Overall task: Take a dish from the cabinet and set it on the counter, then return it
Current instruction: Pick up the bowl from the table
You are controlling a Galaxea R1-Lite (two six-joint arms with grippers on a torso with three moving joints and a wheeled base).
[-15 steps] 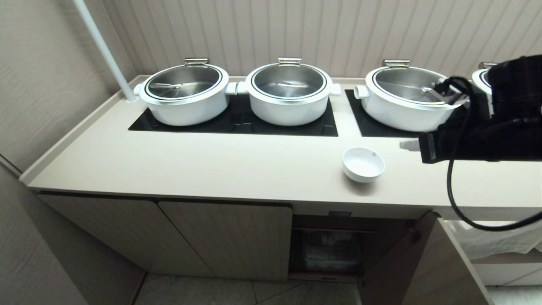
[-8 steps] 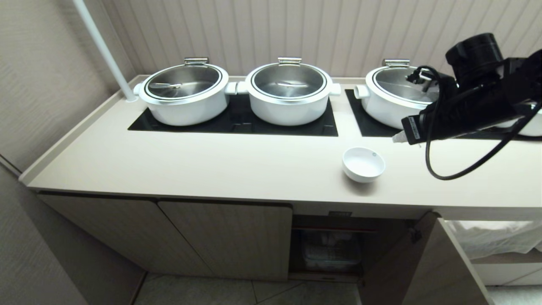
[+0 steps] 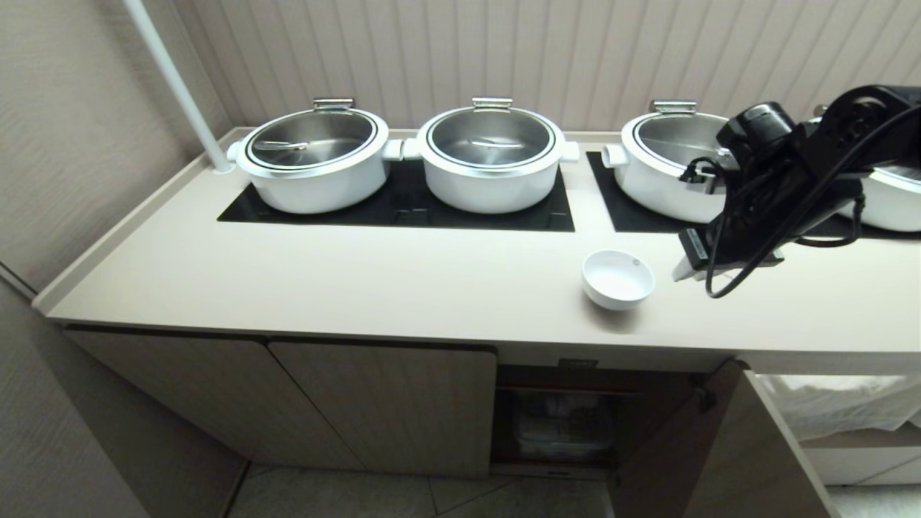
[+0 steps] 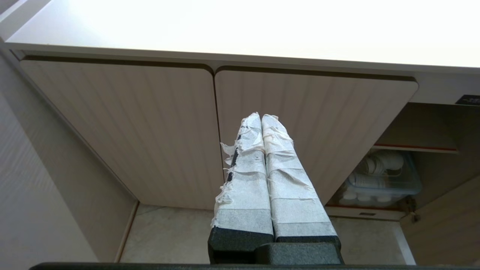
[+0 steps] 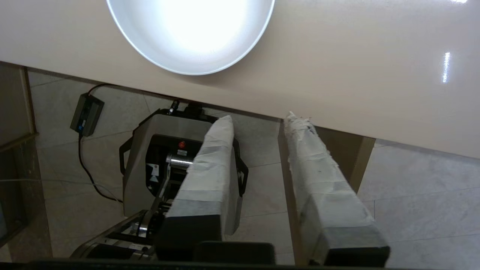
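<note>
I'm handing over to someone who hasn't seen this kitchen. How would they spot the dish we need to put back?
Find the long beige counter with big white pots on black hob panels. In front of them, near the front edge above the open cabinet, sits the dish. It is the only small, lidless white bowl.

No text is readable; the small black label (image 4: 468,100) on the cabinet (image 4: 307,112) is illegible

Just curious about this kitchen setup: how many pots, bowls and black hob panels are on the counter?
White pots with glass lids: 4
Small white bowl: 1
Black hob panels: 2
Total: 7
</note>
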